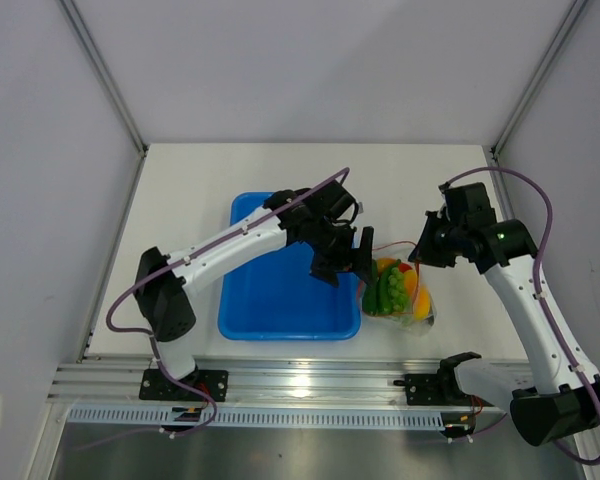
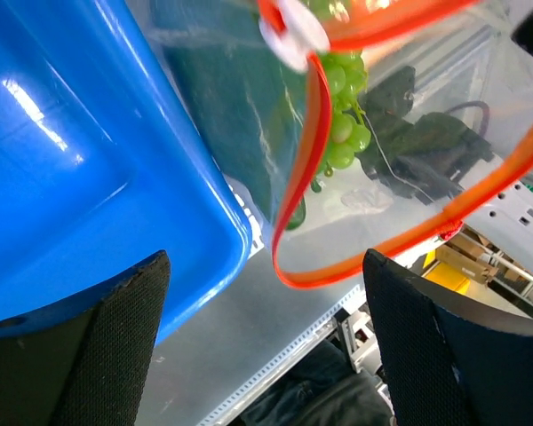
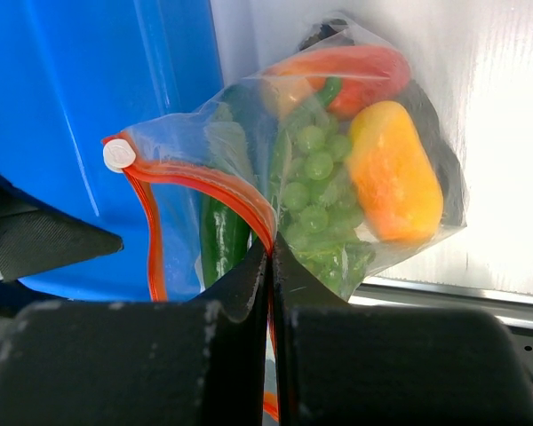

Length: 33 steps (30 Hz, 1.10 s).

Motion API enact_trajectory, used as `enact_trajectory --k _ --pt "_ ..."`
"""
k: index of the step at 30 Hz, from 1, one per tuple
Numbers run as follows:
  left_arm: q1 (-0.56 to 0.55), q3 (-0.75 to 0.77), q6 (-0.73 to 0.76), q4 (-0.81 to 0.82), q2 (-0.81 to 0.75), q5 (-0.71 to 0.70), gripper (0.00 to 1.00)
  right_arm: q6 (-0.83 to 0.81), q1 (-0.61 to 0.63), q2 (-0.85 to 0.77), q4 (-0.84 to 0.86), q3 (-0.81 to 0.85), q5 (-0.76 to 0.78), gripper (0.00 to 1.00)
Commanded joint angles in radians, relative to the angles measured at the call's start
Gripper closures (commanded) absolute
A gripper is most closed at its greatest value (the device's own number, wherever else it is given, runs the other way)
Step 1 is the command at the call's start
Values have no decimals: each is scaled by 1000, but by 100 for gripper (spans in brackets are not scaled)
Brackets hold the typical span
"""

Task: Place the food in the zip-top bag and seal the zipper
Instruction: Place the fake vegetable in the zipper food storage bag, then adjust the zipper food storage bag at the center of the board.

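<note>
The zip-top bag [image 1: 400, 295] hangs just right of the blue tray. It holds a red-orange fruit [image 3: 360, 69], an orange-yellow fruit [image 3: 395, 173], a bunch of green grapes [image 3: 313, 182] and a dark green cucumber [image 3: 220, 232]. Its mouth is open, and the zipper [image 3: 204, 182] forms a loop with a white slider [image 3: 118, 153] at one end. My right gripper [image 3: 270, 251] is shut on the zipper strip and holds the bag up. My left gripper [image 2: 266, 262] is wide open and empty, just short of the zipper loop [image 2: 355, 262] near the slider [image 2: 293, 27]. The fish and cauliflower are not visible.
The blue tray [image 1: 245, 300] lies left of the bag, under my left arm, and its corner [image 2: 222, 240] is close to my left finger. The table's front rail [image 1: 310, 375] runs below the bag. White walls enclose the table.
</note>
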Motion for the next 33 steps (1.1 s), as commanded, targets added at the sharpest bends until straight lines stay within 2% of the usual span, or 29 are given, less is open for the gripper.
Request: enact_trajectory --k 1,7,9,10,13,17,19,20,27,28,33 --pt "-6 52 42 26 26 11 10 -4 -15 -7 3 51 -24 100" --pt "-12 130 59 -7 85 10 16 1 -29 -9 -6 52 -33 100" --pt "-12 167 70 -29 126 -3 28 4 -32 -9 -8 52 -45 100" --pt "-12 188 73 -36 140 -4 39 8 -34 -9 -8 54 -51 100" --pt "-12 253 82 -53 183 -18 60 13 -44 -9 -14 55 -74 100" --pt "-6 348 93 -99 255 -30 79 16 -63 -13 -32 49 -117 100" --pt "-4 397 96 -112 283 -39 97 19 -69 -15 -43 49 -137 100" --pt "-4 408 97 -115 287 -46 100 21 -76 -16 -51 49 -143 100" --pt "13 562 122 -106 296 -46 99 39 -119 -36 -129 67 -220 100" --pt "23 617 125 -98 301 -14 100 42 -121 -39 -137 63 -251 100" --pt "46 670 122 1 330 74 99 82 -124 -68 -174 -17 -421 100"
